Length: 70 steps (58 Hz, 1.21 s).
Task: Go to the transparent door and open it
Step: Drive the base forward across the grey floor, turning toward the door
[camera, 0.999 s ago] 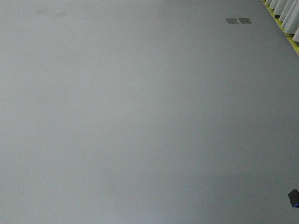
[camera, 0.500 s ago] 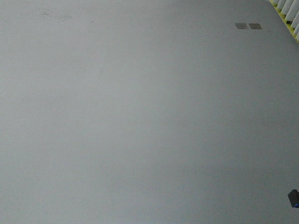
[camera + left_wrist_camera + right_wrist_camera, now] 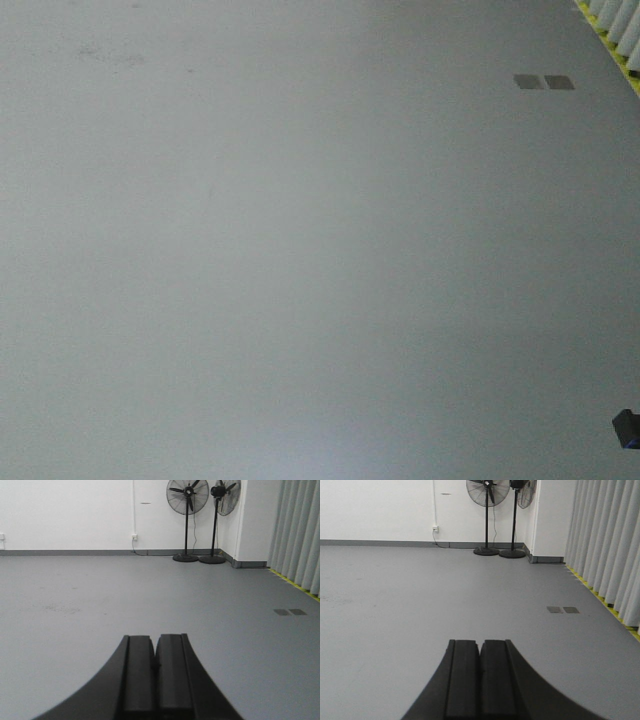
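Note:
The transparent door is out of view in every frame. My left gripper (image 3: 155, 639) is shut, its two black fingers pressed together with nothing between them, pointing out over bare grey floor. My right gripper (image 3: 480, 643) is shut the same way and holds nothing. The front view looks down at grey floor (image 3: 300, 260) only; a small dark part with a blue spot (image 3: 626, 428) pokes in at its lower right edge.
Two pedestal fans (image 3: 187, 510) (image 3: 216, 517) stand against the far white wall (image 3: 75, 515). Grey-white vertical curtains (image 3: 607, 545) with a yellow floor line (image 3: 600, 597) run along the right. A pair of dark floor plates (image 3: 544, 82) (image 3: 563, 610) lies ahead right.
In the front view the floor plates have slid down and to the right, and the curtains have slipped further out at the top right corner. Both grippers' earlier states are not shown.

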Motion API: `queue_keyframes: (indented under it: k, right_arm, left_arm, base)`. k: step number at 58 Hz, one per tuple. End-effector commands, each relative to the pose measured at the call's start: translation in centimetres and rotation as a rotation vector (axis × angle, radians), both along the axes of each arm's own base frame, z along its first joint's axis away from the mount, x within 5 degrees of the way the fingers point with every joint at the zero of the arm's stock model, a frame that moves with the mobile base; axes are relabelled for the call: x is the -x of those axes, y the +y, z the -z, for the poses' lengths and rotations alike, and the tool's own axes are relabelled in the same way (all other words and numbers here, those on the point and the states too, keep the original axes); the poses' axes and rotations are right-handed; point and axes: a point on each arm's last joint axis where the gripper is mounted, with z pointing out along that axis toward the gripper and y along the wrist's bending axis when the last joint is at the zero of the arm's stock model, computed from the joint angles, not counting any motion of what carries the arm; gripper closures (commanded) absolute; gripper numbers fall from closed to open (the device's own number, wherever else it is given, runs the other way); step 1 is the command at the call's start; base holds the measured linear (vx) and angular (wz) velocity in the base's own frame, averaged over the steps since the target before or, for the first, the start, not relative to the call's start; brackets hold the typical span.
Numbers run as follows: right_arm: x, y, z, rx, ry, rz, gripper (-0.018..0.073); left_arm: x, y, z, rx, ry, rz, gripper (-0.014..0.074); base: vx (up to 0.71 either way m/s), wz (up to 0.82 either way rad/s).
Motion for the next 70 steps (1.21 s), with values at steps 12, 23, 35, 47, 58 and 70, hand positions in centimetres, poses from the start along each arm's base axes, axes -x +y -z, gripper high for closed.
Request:
queue_keyframes:
  k: [12,23,35,47,58,70]
  right_arm:
    - [0.06,0.06,-0.70,0.013,-0.094,-0.006,0.0565]
    - [0.06,0.06,-0.70,0.013,-0.094,-0.006,0.0565]
    - [0.06,0.06,-0.70,0.013,-0.094,-0.006,0.0565]
    - [0.06,0.06,-0.70,0.013,-0.094,-0.006,0.0565]
    - [0.06,0.06,-0.70,0.013,-0.094,-0.006,0.0565]
    - [0.06,0.06,-0.70,0.013,-0.094,-0.006,0.0565]
  left_arm:
    - [0.05,-0.05,-0.29,0.027,-0.079,0.009,0.0603]
    - [0.05,-0.05,-0.29,0.027,-0.079,0.009,0.0603]
    - [0.05,-0.05,-0.29,0.027,-0.079,0.009,0.0603]
    - [0.05,-0.05,-0.29,0.027,-0.079,0.009,0.0603]
    - [0.05,-0.05,-0.29,0.027,-0.079,0.009,0.0603]
    - [0.05,-0.05,-0.29,0.027,-0.079,0.009,0.0603]
  base:
    - [0.50,0.09]
    - [0.49,0.04]
    - [0.48,0.02]
    - [0.49,0.12]
    - [0.50,0.27]
    - [0.52,0.39]
